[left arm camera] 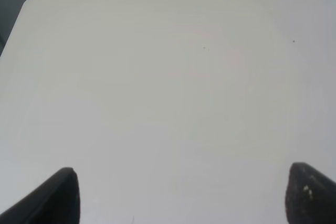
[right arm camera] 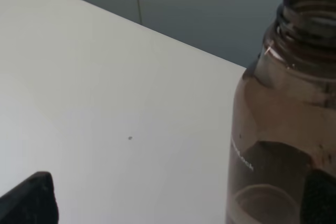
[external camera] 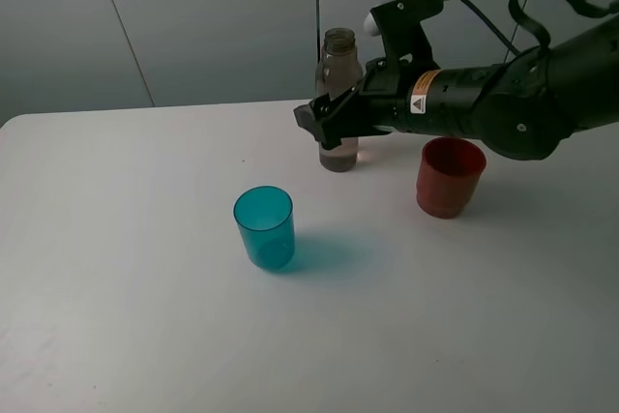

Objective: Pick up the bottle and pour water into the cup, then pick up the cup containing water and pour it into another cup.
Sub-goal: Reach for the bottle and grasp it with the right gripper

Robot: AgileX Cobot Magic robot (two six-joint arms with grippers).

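Observation:
The smoky-grey bottle (external camera: 338, 70) stands upright and uncapped at the back of the white table (external camera: 116, 268). My right gripper (external camera: 324, 125) is open at the bottle's mid-height. In the right wrist view the bottle (right arm camera: 283, 129) sits close to one finger (right arm camera: 319, 195), which shows darkly through it, and far from the other finger (right arm camera: 29, 200); the gripper (right arm camera: 173, 198) is not closed on it. The teal cup (external camera: 264, 226) stands in front of the bottle, towards the left. The red-orange cup (external camera: 450, 176) stands under my right arm. My left gripper (left arm camera: 184, 195) is open over bare table.
The right arm (external camera: 503, 99) reaches in from the right edge, above the red-orange cup. A grey panelled wall (external camera: 193, 16) runs behind the table's far edge. The left arm is out of the exterior view.

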